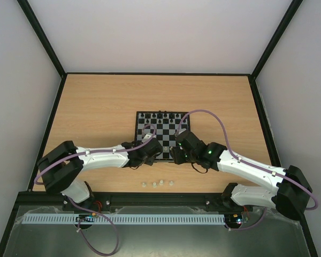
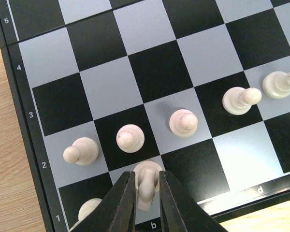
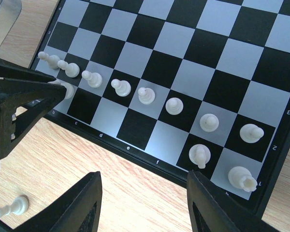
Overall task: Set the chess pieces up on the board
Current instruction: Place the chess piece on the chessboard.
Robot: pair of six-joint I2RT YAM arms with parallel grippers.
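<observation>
Well, the white piece sat on the back rank of the board, on the b square at six o'clock in the left wrist view. The left gripper was pinching it, jaws pressed to its sides. A row of pawns stood just beyond, toward twelve o'clock. The right gripper hovered over the near edge, jaws spread, holding nothing. Four loose pieces waited on the table at six o'clock of the board. I reckoned a crooked release could topple the piece, or a lifting finger clip the nearest pawn.
</observation>
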